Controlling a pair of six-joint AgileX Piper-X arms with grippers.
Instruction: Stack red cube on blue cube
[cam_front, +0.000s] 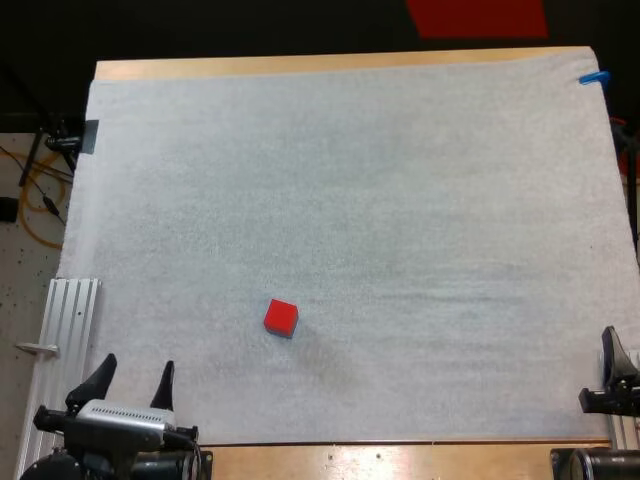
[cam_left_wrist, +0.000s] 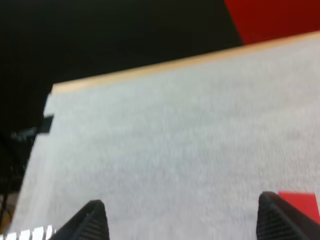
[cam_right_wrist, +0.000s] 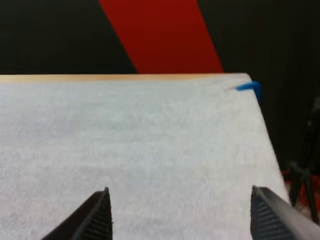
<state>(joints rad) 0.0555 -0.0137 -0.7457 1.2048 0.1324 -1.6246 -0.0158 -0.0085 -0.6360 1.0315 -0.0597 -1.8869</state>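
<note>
Nothing's stacked yet, 0 steps done. The red cube (cam_front: 281, 318) sits alone on the mat (cam_front: 400, 200). The left gripper (cam_front: 138, 362) and right gripper (cam_right_wrist: 180, 190) are both spread wide, empty.

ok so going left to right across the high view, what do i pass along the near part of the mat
left gripper, fingers apart → red cube, alone on the white mat → right gripper at the right edge, fingers apart
</note>
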